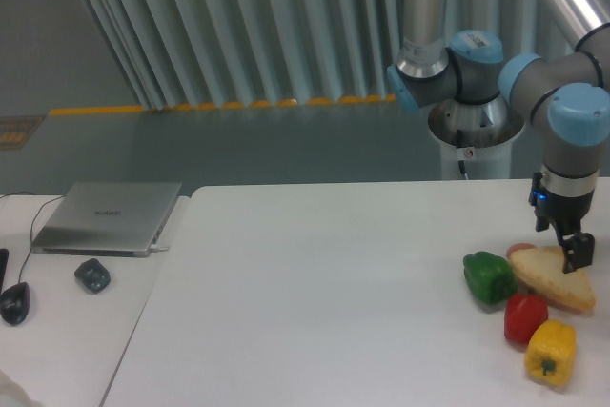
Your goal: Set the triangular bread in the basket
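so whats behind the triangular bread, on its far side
A small reddish-orange round thing peeks out at the back left corner of the triangular bread; most of it is covered. The gripper hangs over the bread's far edge, hiding the table there.

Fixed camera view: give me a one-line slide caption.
End effector poised at the triangular bread, beside green pepper, red pepper and yellow pepper; no basket visible.
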### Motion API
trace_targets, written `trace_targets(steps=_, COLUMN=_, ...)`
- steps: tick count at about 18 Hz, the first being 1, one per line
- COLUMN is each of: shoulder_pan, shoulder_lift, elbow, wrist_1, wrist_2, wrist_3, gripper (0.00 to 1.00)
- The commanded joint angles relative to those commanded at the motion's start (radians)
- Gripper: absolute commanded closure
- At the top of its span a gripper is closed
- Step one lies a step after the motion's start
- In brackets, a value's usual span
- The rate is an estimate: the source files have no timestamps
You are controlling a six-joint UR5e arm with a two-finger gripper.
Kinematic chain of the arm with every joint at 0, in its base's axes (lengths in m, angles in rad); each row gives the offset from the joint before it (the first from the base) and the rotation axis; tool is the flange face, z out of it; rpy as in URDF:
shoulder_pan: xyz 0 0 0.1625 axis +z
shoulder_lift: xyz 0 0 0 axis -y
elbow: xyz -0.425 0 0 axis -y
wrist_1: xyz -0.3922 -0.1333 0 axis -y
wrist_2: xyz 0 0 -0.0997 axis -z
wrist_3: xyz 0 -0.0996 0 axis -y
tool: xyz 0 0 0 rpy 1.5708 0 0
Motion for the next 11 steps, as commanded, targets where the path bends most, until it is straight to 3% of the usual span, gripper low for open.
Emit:
trace_targets(steps=3, shoulder_pan=-0.023, shoulder_lift=-0.002, elbow=-0.029, wrist_1=0.005, wrist_2=-0.002, wrist_3=-0.009, gripper=0.0)
trace_targets(steps=11, shoulder_pan=-0.02, shoulder_lift=-0.009, elbow=-0.017, wrist_1=0.011, wrist_2=-0.003, wrist_3=-0.009, gripper=0.0)
